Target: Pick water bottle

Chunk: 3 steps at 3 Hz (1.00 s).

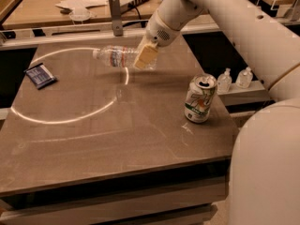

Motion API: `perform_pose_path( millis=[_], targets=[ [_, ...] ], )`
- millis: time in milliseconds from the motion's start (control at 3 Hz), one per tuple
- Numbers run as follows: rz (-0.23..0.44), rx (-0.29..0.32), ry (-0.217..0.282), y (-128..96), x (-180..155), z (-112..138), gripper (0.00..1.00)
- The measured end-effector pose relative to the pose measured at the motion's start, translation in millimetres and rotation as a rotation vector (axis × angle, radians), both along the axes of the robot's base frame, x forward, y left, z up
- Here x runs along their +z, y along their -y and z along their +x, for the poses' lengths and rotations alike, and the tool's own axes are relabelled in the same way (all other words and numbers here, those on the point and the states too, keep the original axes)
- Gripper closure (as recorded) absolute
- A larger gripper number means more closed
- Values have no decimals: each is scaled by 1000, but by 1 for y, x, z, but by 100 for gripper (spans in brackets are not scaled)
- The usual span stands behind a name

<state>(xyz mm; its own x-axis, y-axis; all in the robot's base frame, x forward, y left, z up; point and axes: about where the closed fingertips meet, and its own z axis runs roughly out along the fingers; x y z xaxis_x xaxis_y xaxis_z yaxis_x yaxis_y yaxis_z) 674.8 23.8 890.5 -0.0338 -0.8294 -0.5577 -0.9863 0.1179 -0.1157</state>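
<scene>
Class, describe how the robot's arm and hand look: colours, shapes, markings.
The arm is white, built of thick rounded tubes with small dark dots along one link and a perforated patch near the wrist. The hand, at the water bottle, is flat, blocky, pale yellow.
</scene>
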Motion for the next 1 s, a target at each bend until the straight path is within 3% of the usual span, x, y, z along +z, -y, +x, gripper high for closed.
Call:
perform_pose_path(
  millis=[333,667,1000],
  targets=[
    [-34,134,104,20,35,-10,100],
    [-56,193,156,28,49,-14,100],
    [-59,206,165,28,50,-14,100]
  ],
)
